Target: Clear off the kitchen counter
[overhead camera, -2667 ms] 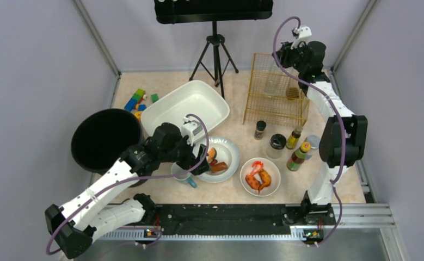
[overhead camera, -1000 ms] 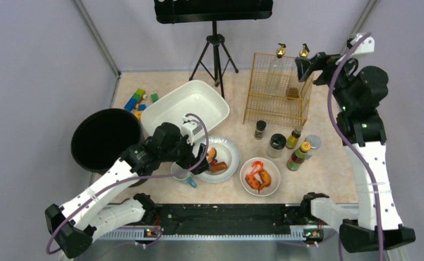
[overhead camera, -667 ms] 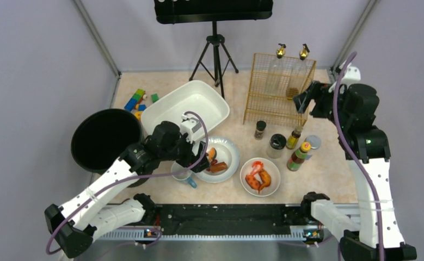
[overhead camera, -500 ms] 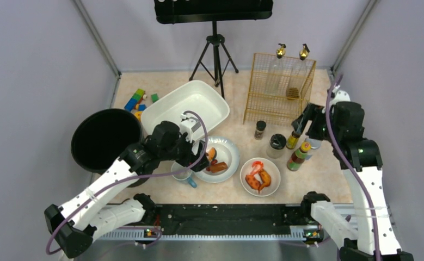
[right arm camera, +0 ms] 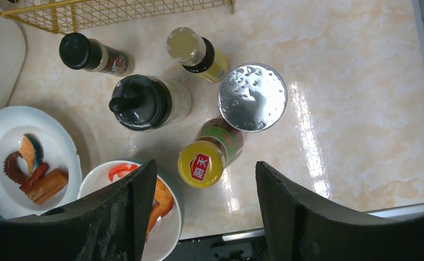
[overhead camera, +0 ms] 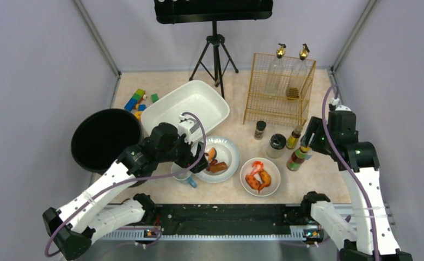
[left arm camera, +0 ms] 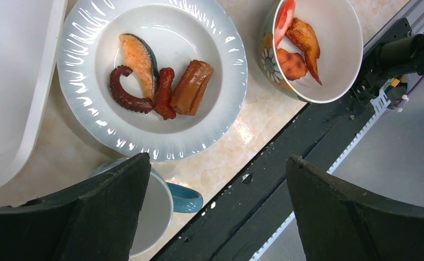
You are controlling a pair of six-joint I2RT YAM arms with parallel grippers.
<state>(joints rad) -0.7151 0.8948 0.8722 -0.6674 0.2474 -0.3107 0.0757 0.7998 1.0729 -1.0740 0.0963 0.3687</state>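
Observation:
The kitchen counter (overhead camera: 321, 175) is pale marbled stone. My left gripper (overhead camera: 194, 162) is open and empty, above a blue mug (left arm camera: 183, 197) and the near rim of a white plate (left arm camera: 90, 32) that holds pieces of food. My right gripper (overhead camera: 307, 142) is open and empty, hovering over a yellow-capped sauce bottle (right arm camera: 201, 162). Around the bottle stand a silver-lidded jar (right arm camera: 252, 97), a small gold-capped bottle (right arm camera: 196, 53), a black-lidded jar (right arm camera: 141, 101) and a spice jar (right arm camera: 87, 53). A bowl (overhead camera: 275, 187) of orange food sits in front of them.
A white tub (overhead camera: 188, 106) lies at the back centre and a black bin (overhead camera: 103, 138) at the left. A gold wire rack (overhead camera: 275, 89) with two tall bottles stands at the back right. Toy blocks (overhead camera: 139, 100) lie at the back left, by a tripod (overhead camera: 216, 54).
My right arm has swung from the wire rack at the back down and forward, and now hovers over the group of bottles. My left arm has hardly moved.

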